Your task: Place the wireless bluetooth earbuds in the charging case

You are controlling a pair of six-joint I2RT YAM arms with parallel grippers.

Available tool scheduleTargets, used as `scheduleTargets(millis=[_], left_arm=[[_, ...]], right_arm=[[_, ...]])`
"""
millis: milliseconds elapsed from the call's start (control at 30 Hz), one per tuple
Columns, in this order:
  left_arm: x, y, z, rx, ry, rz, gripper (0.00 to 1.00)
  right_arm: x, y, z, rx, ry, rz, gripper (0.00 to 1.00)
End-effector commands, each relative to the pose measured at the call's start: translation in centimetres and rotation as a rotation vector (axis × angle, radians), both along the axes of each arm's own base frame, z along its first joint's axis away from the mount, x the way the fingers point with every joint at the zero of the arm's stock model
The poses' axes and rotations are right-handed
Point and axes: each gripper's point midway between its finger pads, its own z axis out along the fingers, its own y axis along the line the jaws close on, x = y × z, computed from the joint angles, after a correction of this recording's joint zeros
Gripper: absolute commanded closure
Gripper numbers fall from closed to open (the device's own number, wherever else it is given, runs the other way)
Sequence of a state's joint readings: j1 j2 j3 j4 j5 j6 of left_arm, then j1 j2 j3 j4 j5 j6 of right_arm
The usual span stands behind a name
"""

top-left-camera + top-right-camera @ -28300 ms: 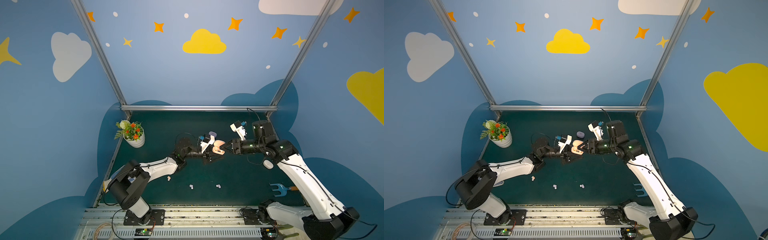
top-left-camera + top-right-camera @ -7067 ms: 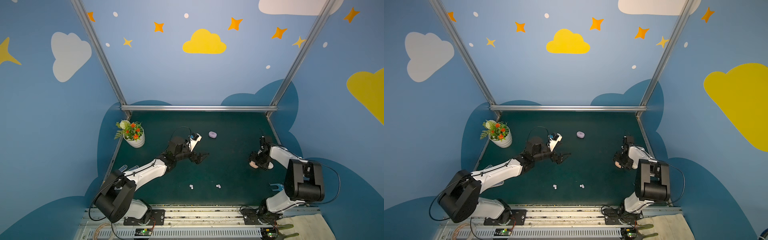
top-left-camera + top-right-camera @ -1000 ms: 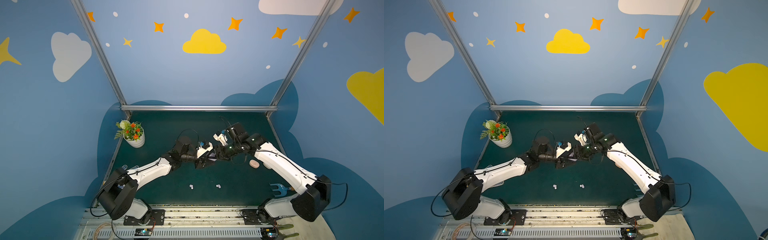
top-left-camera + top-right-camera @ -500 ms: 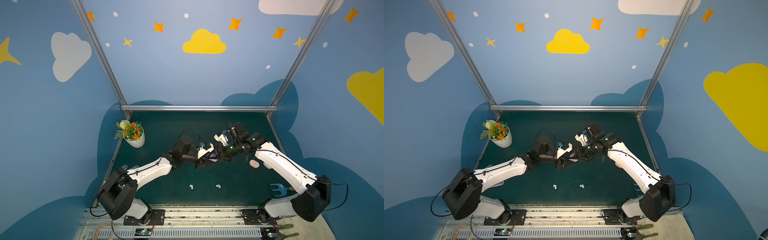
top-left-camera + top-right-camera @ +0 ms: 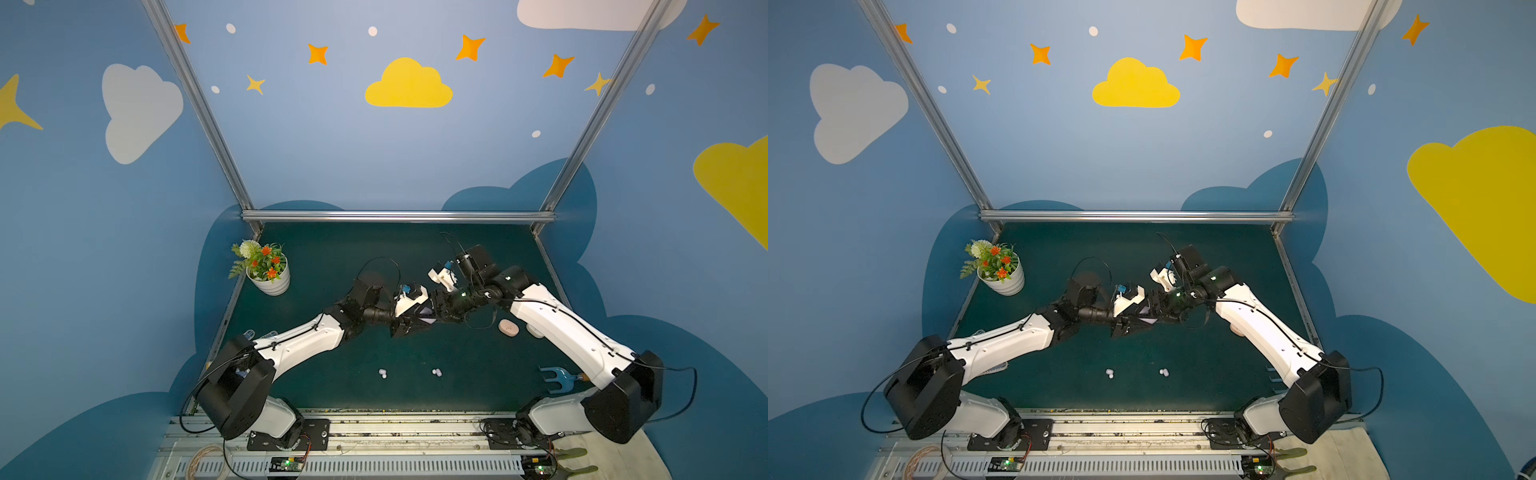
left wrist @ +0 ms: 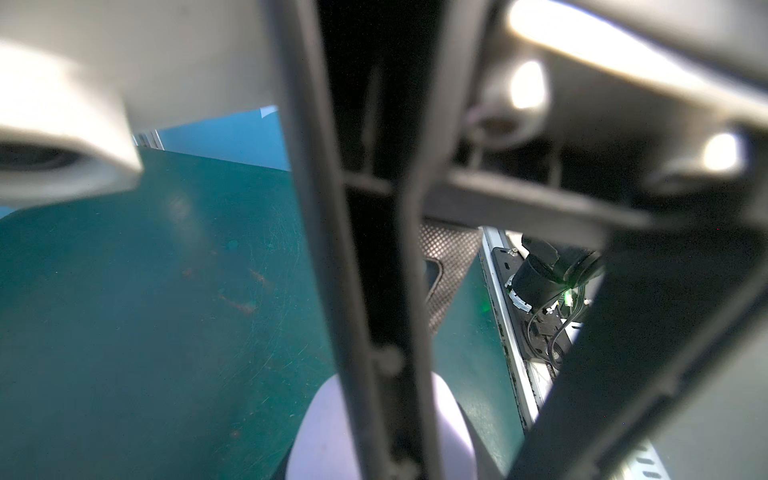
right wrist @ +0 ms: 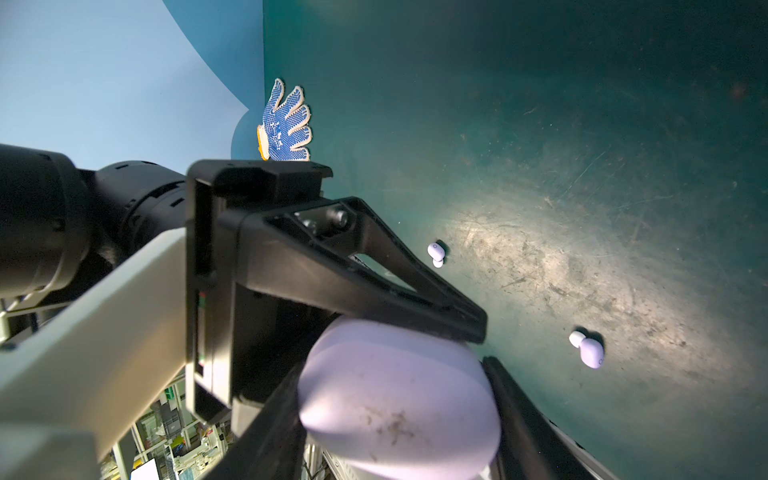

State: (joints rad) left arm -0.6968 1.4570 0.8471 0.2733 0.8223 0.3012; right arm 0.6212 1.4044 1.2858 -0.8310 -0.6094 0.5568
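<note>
Lavender charging case [image 7: 395, 407], only partly visible

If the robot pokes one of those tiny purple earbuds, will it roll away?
Probably: the lavender earbud looks smooth and rounded, though its stubby tip may stop it. It looks tiny, so likely light and hard to pinch.

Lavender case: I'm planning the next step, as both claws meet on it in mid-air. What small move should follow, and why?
Probably pry the lavender case open with the right claw while the left claw steadies it: it looks closed, both claws grip it, and two lavender earbuds lie loose on the mat.
</note>
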Motion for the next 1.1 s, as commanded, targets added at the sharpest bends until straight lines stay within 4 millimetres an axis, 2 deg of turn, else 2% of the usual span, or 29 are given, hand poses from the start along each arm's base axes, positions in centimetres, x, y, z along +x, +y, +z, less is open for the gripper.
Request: scheduleTargets(millis=[0,233,467,667,833,967,1067], left_arm=[[-1.2,-0.6,1.1,-0.028,-0.007,-0.057,0.69],[-0.9,-0.4,0.7,-0.034,0.03,-0.022,0.69],[-1.1,-0.1,1.1,-0.054,0.067,-0.017,0.7],[-1.7,0.0,0.9,-0.053,0.141,-0.043,0.7],[-2.1,-0.3,0.9,-0.057,0.183,-0.076,0.7],[-2.1,-0.5,1.0,-0.06,0.194,-0.09,0.71],[-2.2,-0.6,1.1,-0.061,0.199,-0.097,0.71]], right_arm=[[1.0,-0.2,1.7,0.037,-0.08,-0.027,0.32],[0.9,-1.7,2.4,0.032,-0.102,-0.067,0.23],[1.2,-4.8,0.7,-0.047,-0.115,-0.107,0.22],[0.4,-6.0,1.0,-0.084,-0.344,0.02,0.22],[-0.8,-5.5,1.6,-0.095,-0.542,0.121,0.22],[-1.6,-4.7,2.3,-0.064,-0.587,0.171,0.22],[-1.7,-4.3,2.0,-0.086,-0.597,0.194,0.22]])
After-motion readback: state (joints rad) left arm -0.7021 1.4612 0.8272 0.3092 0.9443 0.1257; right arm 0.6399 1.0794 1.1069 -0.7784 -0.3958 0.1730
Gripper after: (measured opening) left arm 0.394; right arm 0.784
